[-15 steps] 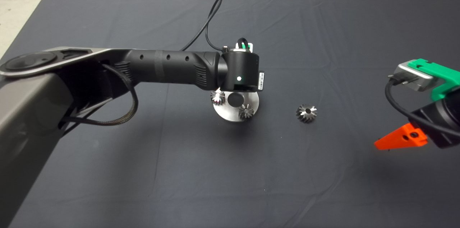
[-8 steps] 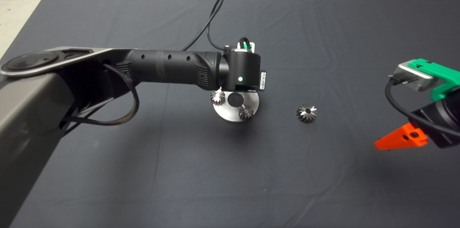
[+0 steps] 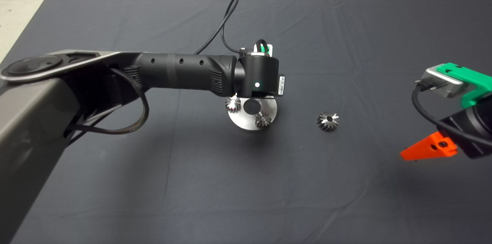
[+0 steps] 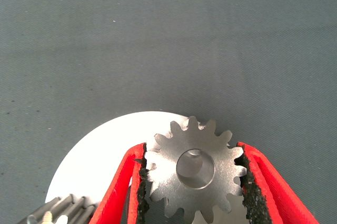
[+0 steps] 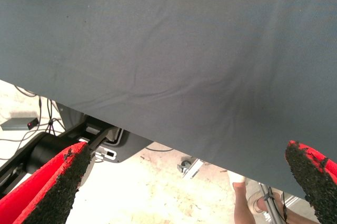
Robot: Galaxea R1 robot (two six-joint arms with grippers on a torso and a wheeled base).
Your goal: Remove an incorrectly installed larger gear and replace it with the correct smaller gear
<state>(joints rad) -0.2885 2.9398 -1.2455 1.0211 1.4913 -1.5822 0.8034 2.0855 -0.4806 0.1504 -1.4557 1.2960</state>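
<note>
The smaller gear (image 4: pixel 196 175), silvery with a flat bright face and a dark round centre hole, sits between the two red fingers of the left gripper (image 4: pixel 194 179); both black pads press against its teeth on opposite sides, so the gripper is clamped on it. It lies over a round shiny metal disc (image 4: pixel 100 155), and through its bore a bit of metal shows, though whether it is seated on a pin cannot be told. In the head view the left arm's wrist (image 3: pixel 258 77) hides this gear, covering the disc's (image 3: pixel 246 123) 12 o'clock part. Two other small gears stand on the disc: one at its 10 o'clock edge (image 3: pixel 232 104), one toward 4 o'clock (image 3: pixel 263 120). The larger gear (image 3: pixel 328 121), dark grey and cone-shaped with shiny tooth edges, lies alone on the dark mat (image 3: pixel 246 190) at 3 o'clock from the disc, well apart from it and touched by nothing. The right gripper (image 5: pixel 184 182) waits at the mat's 3 o'clock edge, its fingers spread wide with nothing between them; its wrist view looks past the mat's edge to the floor, where cables and a person's foot (image 5: pixel 247 200) show.
</note>
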